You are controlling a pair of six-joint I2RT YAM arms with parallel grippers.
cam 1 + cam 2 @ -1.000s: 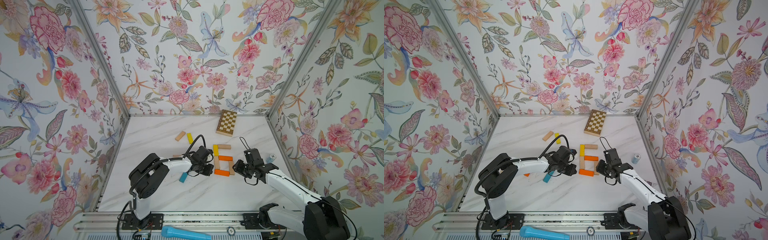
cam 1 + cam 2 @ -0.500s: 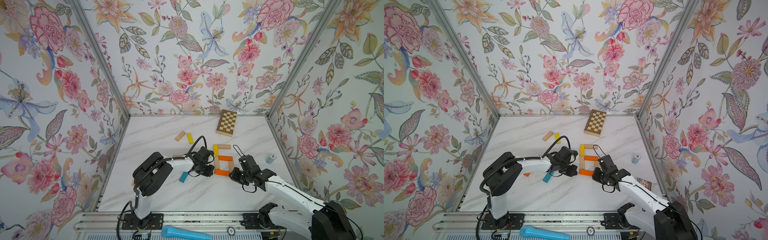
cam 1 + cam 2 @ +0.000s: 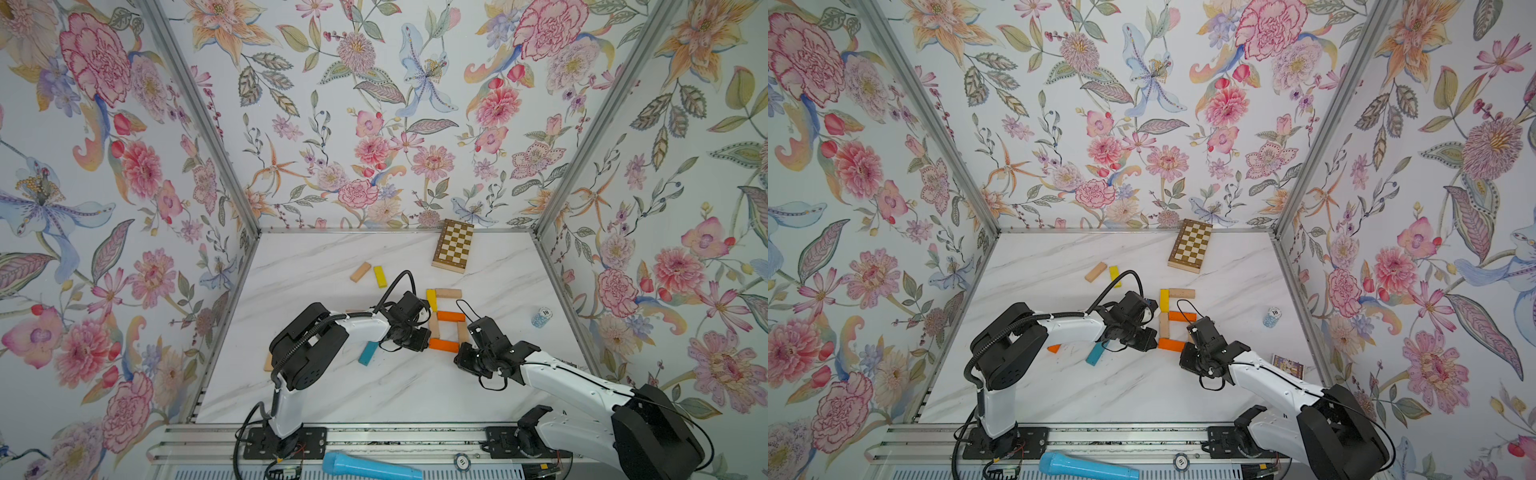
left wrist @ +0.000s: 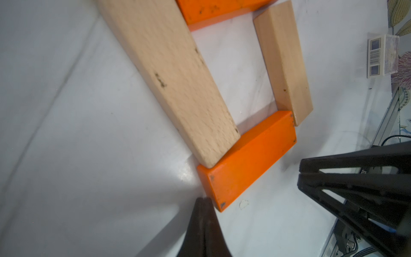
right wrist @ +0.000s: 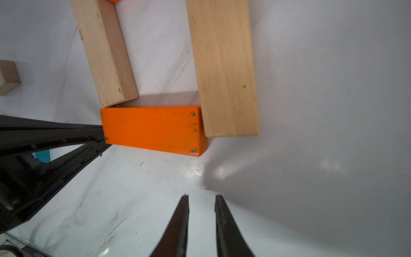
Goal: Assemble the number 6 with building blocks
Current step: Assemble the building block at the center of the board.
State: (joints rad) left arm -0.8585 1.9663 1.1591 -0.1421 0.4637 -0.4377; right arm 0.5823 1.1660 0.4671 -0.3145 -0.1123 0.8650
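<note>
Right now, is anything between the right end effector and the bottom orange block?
Nothing visible. Only bare table lies between the right end effector and the orange block. The left end effector sits at the block's other end, off that path.

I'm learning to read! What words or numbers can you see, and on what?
"10": on top of the blue chip stack.
Too blurred to read: the print on the small box, where only a barcode shows.
Too small to read: the mark on the lone round token.
</note>
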